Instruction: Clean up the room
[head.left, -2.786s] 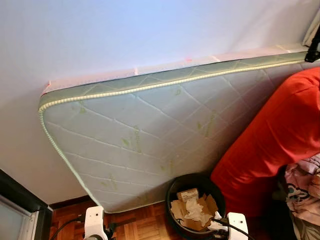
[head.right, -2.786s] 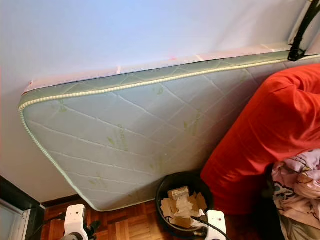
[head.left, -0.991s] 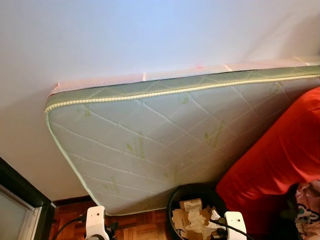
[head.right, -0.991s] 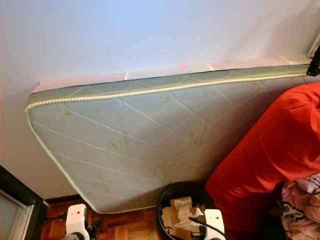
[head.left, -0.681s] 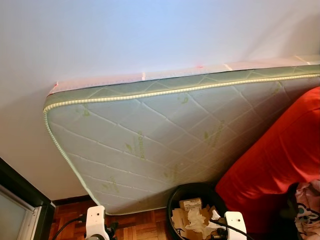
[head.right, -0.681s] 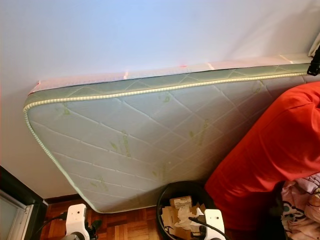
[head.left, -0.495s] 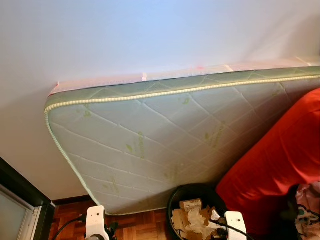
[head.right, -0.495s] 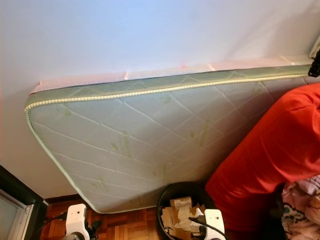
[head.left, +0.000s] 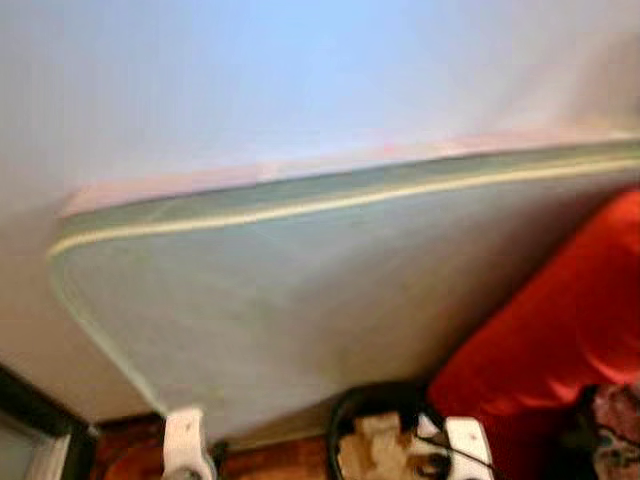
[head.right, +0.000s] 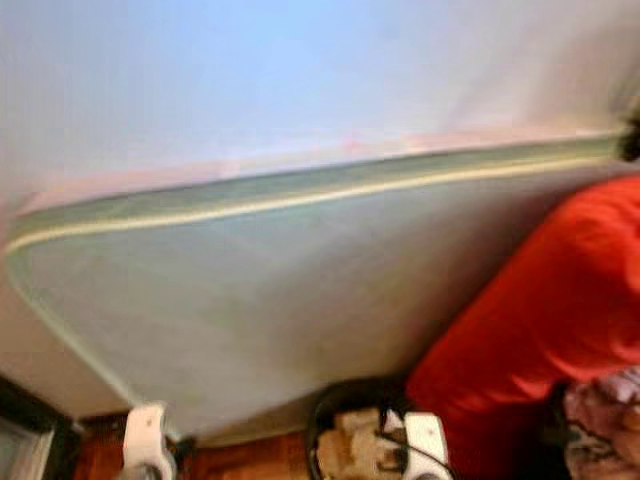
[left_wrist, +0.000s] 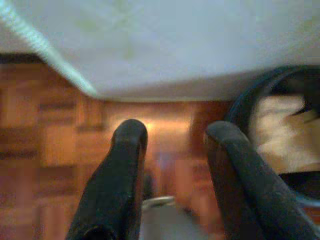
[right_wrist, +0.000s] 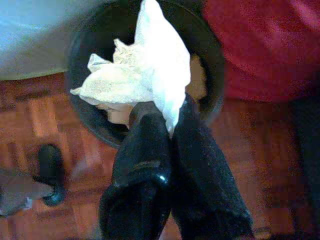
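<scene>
White crumpled tissue (right_wrist: 145, 75) is clamped in the right gripper (right_wrist: 167, 117) above the round black bin (right_wrist: 85, 117); released off-centre, it may miss. The left gripper (left_wrist: 172, 135) is apart, empty.

Head stereo pair, blurred: looks forward and down at mattress (head.left: 300, 290) leaning on wall, black bin (head.right: 345, 405) at its lower edge. Left wrist view: close, along its fingers (left_wrist: 122, 165) toward parquet floor (left_wrist: 45, 135) below mattress, bin beside. Right wrist view: close, down over bin. All views share bin.
</scene>
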